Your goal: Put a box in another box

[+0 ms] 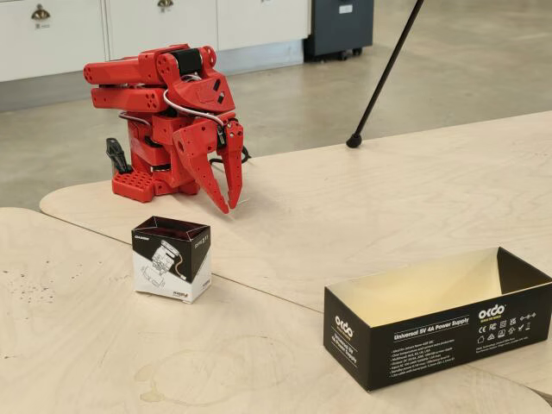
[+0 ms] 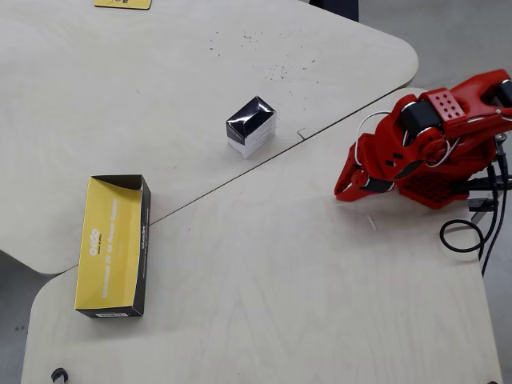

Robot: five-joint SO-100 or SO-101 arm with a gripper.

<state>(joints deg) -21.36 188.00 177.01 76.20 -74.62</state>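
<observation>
Pale plywood tabletops [image 1: 362,198] are filling both views, with a grey floor and white cabinets showing behind in the fixed view. One red arm is sitting folded low over its base, and its gripper [image 1: 228,200] [image 2: 324,192] is hanging close to the wood with the two pointed fingers nearly together at the tips, holding nothing.

Straight out beyond the fingertips, and a little off to one side, the small box [image 1: 172,259] [image 2: 252,126] is standing upright on the neighbouring tabletop, across the seam between the boards, apart from the gripper with bare wood between. It is roughly cube-shaped, so it is offering no clear long axis to grip along.

Farther from the gripper than the small box, and off at a different angle, the long box [image 1: 440,323] [image 2: 110,246] is lying open side up and empty. In the overhead view its long axis is running almost crosswise to the line from the gripper. The two boxes are lying well apart.
</observation>
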